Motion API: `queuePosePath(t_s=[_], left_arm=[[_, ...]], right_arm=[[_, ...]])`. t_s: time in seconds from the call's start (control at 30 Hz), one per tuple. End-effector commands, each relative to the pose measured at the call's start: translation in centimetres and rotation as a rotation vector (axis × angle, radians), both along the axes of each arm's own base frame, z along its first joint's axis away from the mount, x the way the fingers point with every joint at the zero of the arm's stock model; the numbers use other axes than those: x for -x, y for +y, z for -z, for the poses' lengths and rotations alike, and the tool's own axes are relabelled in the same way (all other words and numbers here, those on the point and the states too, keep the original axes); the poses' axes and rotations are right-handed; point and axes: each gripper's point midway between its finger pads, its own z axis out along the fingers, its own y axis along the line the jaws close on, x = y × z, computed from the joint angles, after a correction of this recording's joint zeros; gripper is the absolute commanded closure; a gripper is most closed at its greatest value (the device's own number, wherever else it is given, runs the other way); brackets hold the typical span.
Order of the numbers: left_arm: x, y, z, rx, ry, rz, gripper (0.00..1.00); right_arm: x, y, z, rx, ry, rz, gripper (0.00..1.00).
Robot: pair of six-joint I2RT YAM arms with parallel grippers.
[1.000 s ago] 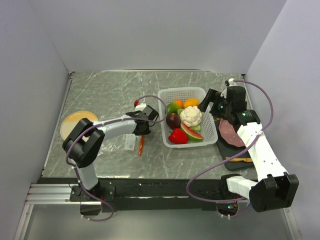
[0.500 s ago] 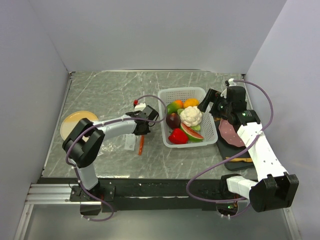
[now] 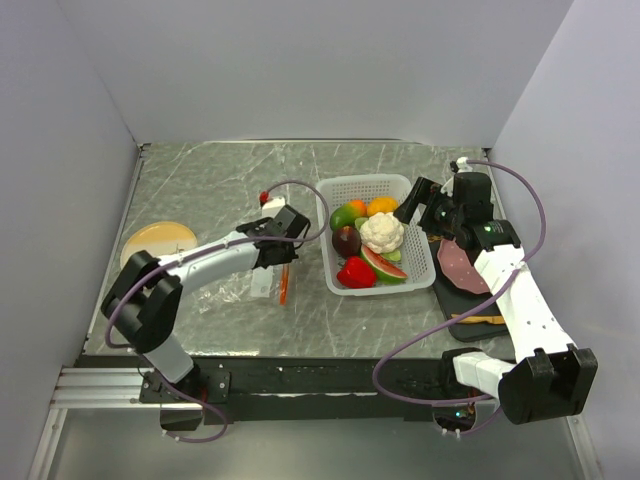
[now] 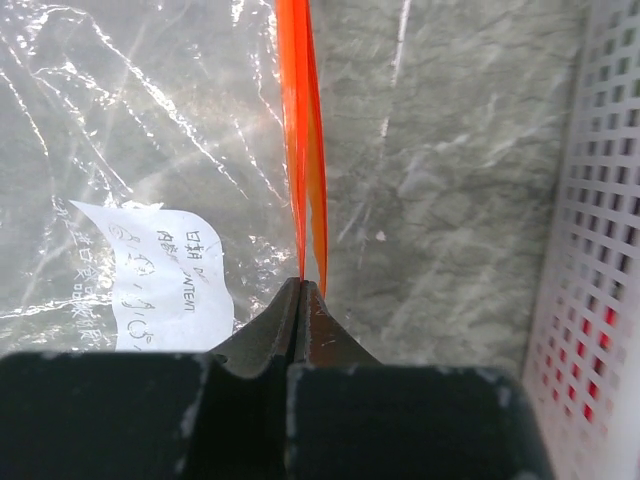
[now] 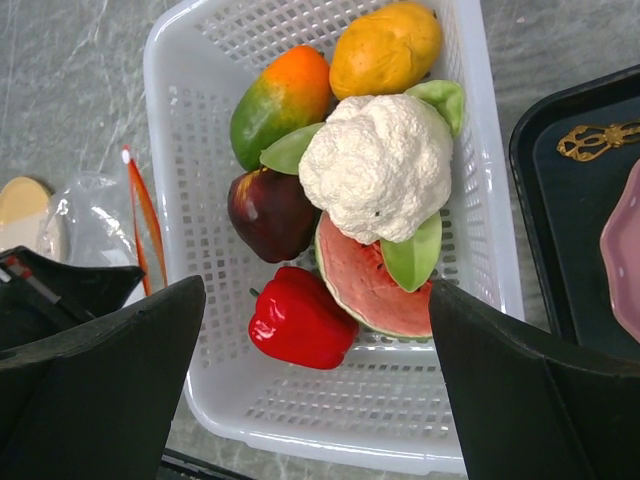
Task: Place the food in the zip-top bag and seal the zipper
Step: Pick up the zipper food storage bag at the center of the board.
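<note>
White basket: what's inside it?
Six toy foods: cauliflower in the middle, mango, orange, dark purple ball, red pepper, watermelon slice. The cauliflower covers part of the watermelon slice; anything beneath the pile is hidden.

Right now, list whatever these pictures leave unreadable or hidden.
- Left wrist view: the label on the zip-top bag is too blurred to read.
- Left wrist view: the zipper runs off the top edge, so its far end is cut off.
- Right wrist view: the cauliflower covers part of the watermelon slice.
</note>
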Motion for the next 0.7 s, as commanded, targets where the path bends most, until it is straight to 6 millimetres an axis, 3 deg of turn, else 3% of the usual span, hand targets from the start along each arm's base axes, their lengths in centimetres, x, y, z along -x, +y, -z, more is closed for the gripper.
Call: queuePosePath(t_s=[0.0,0.23,0.33,0.37,0.67], left_arm=[[0.8,-0.4,-0.7,0.030,-0.008,0.054,0.95],[0.9,0.0,3.2,-0.043,0.060,0.033,0.93],[0.6,-0.4,3.5,-0.057,0.059,0.038,0.88],[0.6,-0.6,3.3,-0.060,0.055,0.043,0.80],[0.6,0.0,3.3,-0.124,0.047,0.014,0.70]], right_arm=[[-0.4,0.5,-0.7,-0.026,-0.036,-0.011,0.00],[-0.4,0.4,-0.6,-0.019,-0.028,-0.015,0.00],[-0.4,0.4,-0.7,-0.013,-0.031,-0.018,0.00],[-0.3,0.4,-0.6,-0.010,-0.027,-0.018,0.00],[-0.6,0.6,-0.5,-0.018,-0.023,-0.029,0.00]])
